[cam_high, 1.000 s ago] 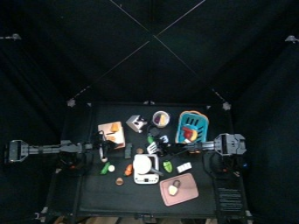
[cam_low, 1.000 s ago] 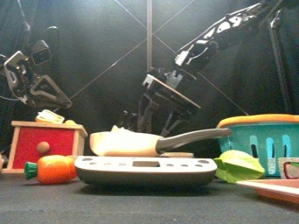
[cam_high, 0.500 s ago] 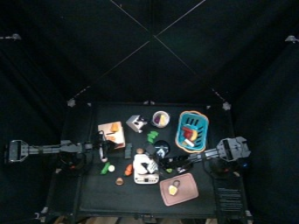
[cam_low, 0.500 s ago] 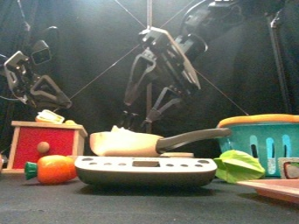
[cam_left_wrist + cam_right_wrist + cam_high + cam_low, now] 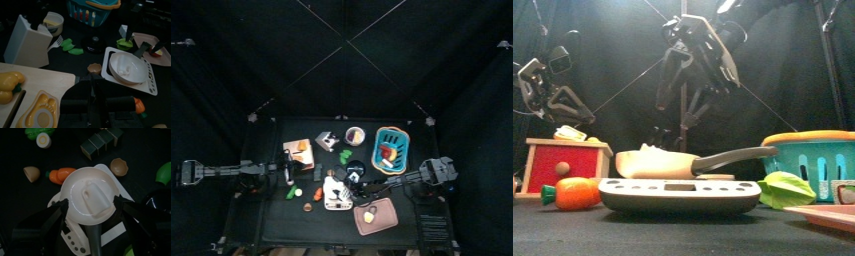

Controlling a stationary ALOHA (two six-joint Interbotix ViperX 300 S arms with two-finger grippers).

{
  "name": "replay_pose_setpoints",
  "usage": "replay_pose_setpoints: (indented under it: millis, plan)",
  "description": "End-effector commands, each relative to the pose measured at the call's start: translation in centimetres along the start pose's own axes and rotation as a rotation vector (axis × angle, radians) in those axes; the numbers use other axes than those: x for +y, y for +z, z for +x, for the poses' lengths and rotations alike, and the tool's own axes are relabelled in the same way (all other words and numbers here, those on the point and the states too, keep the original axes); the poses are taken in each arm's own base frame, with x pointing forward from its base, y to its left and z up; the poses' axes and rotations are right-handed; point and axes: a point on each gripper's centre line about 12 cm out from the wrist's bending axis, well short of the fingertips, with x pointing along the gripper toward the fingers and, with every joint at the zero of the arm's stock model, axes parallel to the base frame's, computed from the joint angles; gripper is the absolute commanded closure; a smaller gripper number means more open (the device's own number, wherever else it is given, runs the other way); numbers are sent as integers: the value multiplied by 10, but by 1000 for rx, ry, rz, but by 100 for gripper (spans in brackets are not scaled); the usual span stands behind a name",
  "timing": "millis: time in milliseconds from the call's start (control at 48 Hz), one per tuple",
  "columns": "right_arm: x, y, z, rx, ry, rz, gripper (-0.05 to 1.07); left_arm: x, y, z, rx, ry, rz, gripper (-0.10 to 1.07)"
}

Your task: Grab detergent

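A small black desk inside black curtains holds scattered toy kitchen things. The landmark is a flat grey-and-white scale near the desk's front middle.

The right gripper hangs directly above the scale. Its fingers are spread wide and hold nothing.

The left gripper rests well to the left of the scale. I cannot tell whether its fingers are apart or together.

A teal basket with an orange rim stands to the right of the scale. A red wooden box stands to the left of it.

The detergent sits in a frying pan on top of the scale. It is a plain white plastic container, smooth and rounded. From the wrist camera above, it shows a bottle shape lying inside the round pan. Its side faces up toward the open fingers, and it lies flat, so its long axis appears horizontal. It fills only about half the gap between the fingers. From the front it is mostly hidden by the cream-white pan.

A small orange toy carrot lies just left of the scale.
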Motion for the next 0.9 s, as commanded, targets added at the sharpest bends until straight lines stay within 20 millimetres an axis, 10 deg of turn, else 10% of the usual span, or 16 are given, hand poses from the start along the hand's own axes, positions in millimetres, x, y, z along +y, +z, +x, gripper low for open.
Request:
replay_pose_setpoints:
  millis: [0, 875]
  plan:
    - [9, 18, -12, -12, 19, -60, 1, 0, 7, 2, -20, -1, 3, 48]
    - [8, -5, 45, 141, -58, -323, 2, 0, 6, 2, -18, -1, 3, 48]
